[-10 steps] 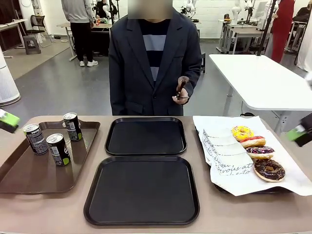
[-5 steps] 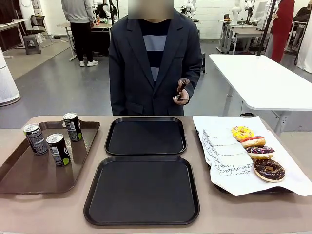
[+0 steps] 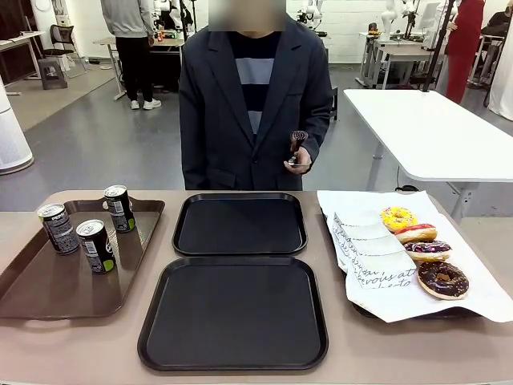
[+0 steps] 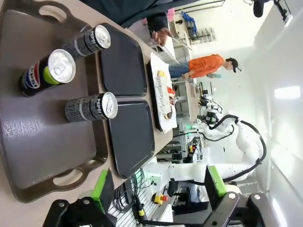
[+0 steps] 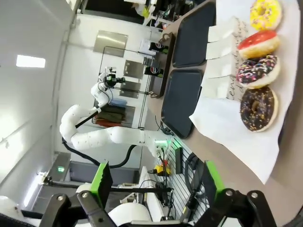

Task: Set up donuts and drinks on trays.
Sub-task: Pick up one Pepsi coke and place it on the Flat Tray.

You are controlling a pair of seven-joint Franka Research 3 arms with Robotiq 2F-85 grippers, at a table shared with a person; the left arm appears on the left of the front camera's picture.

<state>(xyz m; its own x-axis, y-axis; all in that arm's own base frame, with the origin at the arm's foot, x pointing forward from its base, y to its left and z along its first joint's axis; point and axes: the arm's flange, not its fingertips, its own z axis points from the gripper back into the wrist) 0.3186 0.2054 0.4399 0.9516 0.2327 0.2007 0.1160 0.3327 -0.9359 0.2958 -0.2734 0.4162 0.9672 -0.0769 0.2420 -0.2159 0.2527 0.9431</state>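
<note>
Left fingers [image 4: 103, 189] are spread wide apart with nothing held between them, and they are pointed toward a long brown tray [image 4: 42, 156]. Three black cans [image 4: 92, 107] are seen there, standing on that tray. Right fingers [image 5: 101, 182] are likewise spread open and empty, with the donuts [image 5: 258, 108] seen beyond them.

From the front, the brown tray is placed at the left of the tabletop [image 3: 80, 353]. One can [image 3: 119, 208] is set near its far edge, a second [image 3: 58, 228] toward its left rim and a third [image 3: 96, 245] just beside that one; all are upright. Two black trays are laid in the middle of the tabletop, the far tray [image 3: 240, 224] and the near tray [image 3: 233, 313] just apart, both bare.

At the right, a sheet of white printed paper [image 3: 377, 265] is spread out, and four donuts are lined up along it: yellow [image 3: 398, 217], red [image 3: 417, 233], purple with sprinkles [image 3: 428, 250] and chocolate [image 3: 442, 279], each touching the next.

Across the tabletop, a small dark object [image 3: 298, 141] is held upright in a person's hand [image 3: 298, 163]; what it is cannot be told.
</note>
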